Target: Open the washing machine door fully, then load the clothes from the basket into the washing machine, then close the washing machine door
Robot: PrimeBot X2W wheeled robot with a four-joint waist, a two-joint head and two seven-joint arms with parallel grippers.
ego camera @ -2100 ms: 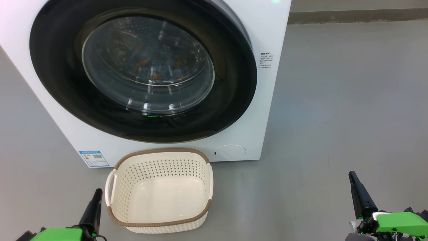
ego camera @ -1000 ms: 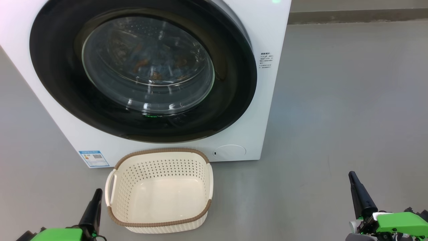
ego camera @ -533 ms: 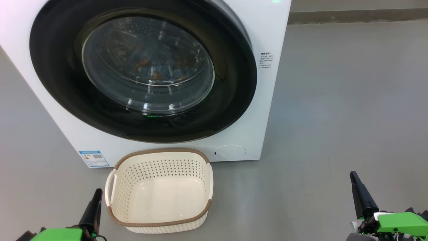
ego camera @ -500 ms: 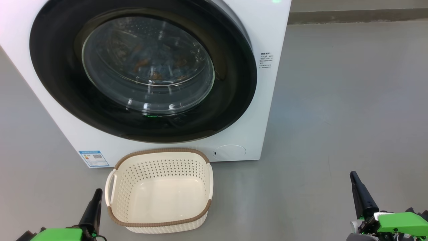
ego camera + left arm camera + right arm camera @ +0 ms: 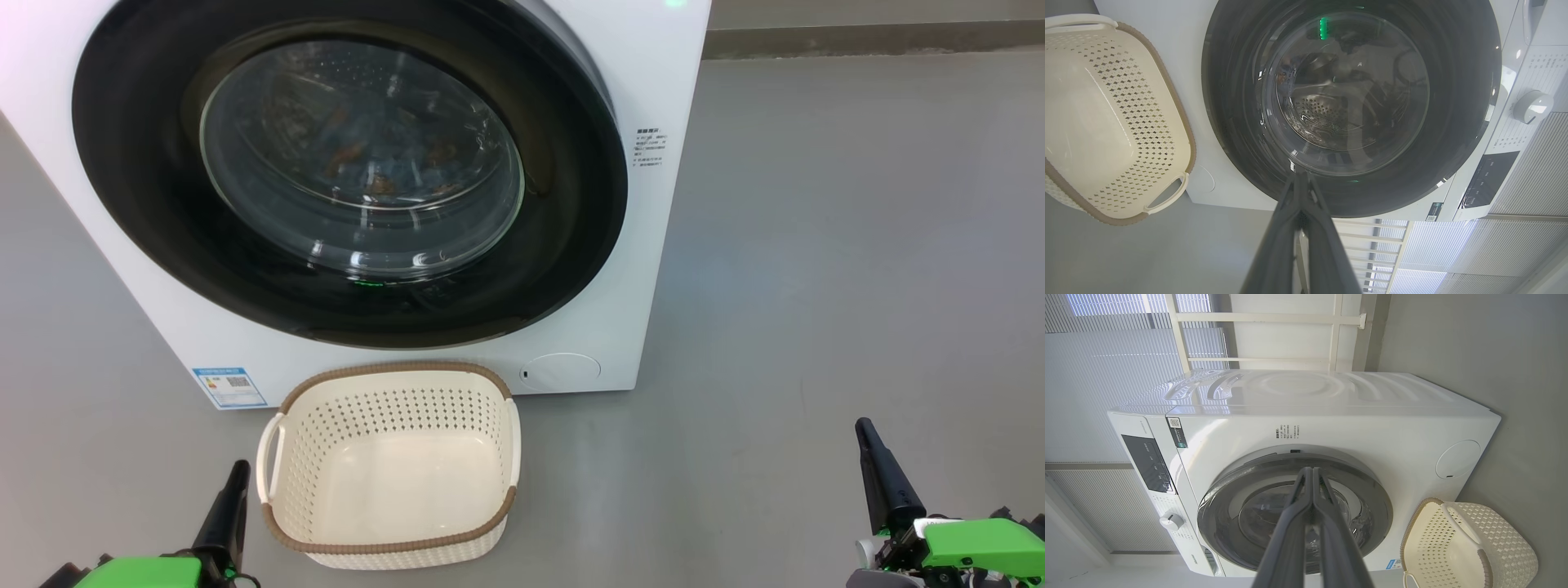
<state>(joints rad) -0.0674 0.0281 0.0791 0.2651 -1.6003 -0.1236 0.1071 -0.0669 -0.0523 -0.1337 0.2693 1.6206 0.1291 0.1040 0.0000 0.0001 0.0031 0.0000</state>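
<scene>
Barely anything moved this last second: washing machine door [image 5: 351, 171] shut at 10 o'clock, clothes [image 5: 367, 167] behind its glass, basket [image 5: 392, 369] empty at 7. Left fingers [image 5: 229, 506] at 8, right fingers [image 5: 880, 474] at 4, both closed, holding nothing. Job looks finished.

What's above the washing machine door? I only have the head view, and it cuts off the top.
Observer: The right wrist view shows a dark control panel and a white dial on the front strip above the washing machine door.
Operator: Are the grippers open?
Observer: No. In the wrist views the left gripper and the right gripper each have both fingers pressed together.
Operator: And what's at the back?
Observer: Behind the washing machine, pale blinds cover a window.
</scene>
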